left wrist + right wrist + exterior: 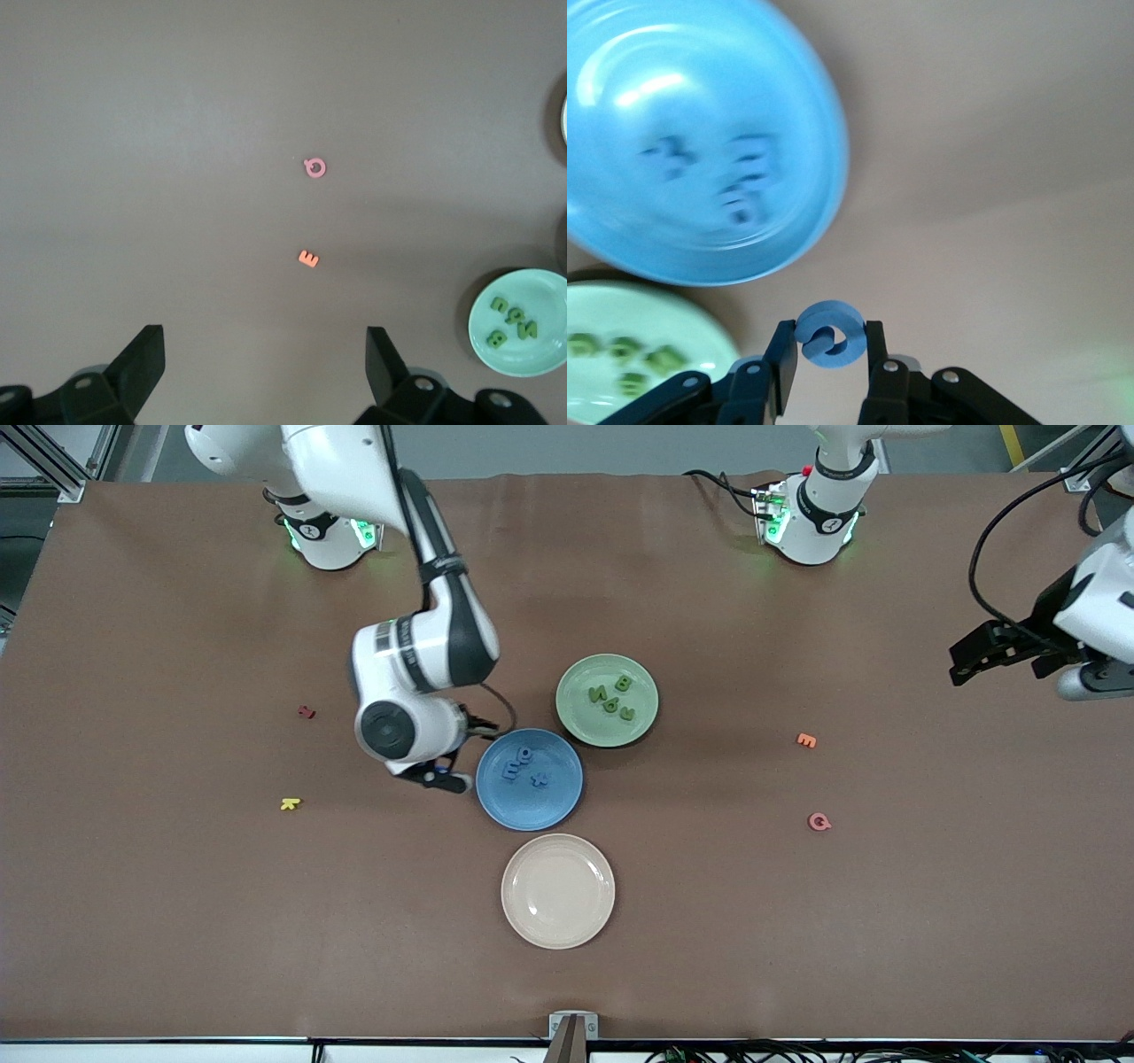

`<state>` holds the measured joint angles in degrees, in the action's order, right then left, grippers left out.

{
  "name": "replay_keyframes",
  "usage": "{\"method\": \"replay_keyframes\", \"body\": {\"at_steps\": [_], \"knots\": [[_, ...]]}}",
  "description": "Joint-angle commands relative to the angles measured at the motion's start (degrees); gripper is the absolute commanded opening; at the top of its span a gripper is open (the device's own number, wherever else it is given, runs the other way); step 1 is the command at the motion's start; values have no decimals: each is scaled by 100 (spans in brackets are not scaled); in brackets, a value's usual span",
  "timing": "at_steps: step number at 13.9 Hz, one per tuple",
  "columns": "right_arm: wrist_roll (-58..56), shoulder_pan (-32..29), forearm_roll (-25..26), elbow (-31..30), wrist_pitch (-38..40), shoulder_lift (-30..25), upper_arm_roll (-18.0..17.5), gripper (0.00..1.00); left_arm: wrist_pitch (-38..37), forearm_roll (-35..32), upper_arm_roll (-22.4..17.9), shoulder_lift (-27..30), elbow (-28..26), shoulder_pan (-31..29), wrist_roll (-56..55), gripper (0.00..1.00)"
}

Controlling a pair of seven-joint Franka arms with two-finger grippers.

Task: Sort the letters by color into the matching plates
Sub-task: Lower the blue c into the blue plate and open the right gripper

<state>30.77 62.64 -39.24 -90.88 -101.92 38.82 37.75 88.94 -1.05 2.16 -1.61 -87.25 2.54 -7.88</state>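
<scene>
Beside my right gripper (440, 776) the blue plate (529, 779) lies unblocked; the green plate (607, 700) touches its rim.

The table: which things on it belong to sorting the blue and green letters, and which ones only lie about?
Belong to the job:
- blue plate with three blue letters
- green plate with four green letters
- blue letter held in the right pincer

Only lying about:
- cream plate
- red letter
- yellow letter
- orange letter
- pink letter
</scene>
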Motion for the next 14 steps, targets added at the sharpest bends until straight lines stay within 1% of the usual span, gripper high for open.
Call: {"method": "replay_keyframes", "body": {"at_steps": [1, 2, 3, 5, 6, 7, 8, 12, 14], "knots": [[508, -225, -154, 114, -572, 178, -433, 14, -87, 105, -75, 153, -144, 62, 102, 100], [596, -260, -206, 114, -749, 283, -557, 14, -87, 105, -75, 153, -144, 62, 102, 100], [693, -322, -389, 123, -968, 380, -706, 14, -87, 97, -84, 170, -152, 71, 93, 100], [903, -348, -663, 123, -1242, 442, -804, 13, -78, 105, -127, 179, -187, 62, 85, 100], [948, -349, -664, 132, -1251, 442, -804, 12, -87, 114, -215, 222, -214, 97, 102, 100], [940, -357, -655, 132, -1251, 451, -804, 12, -78, 123, -303, 327, -379, 132, 111, 100], [948, -418, -655, 140, -1277, 486, -804, 12, -61, 114, -304, 354, -433, 141, 93, 100], [1027, -507, -690, 290, -1567, 644, -822, 12, 79, 105, -286, 293, -407, 71, 102, 100], [1194, -524, -664, 316, -1603, 662, -953, 12, 124, 97, -286, 285, -337, 62, 102, 100]]}}
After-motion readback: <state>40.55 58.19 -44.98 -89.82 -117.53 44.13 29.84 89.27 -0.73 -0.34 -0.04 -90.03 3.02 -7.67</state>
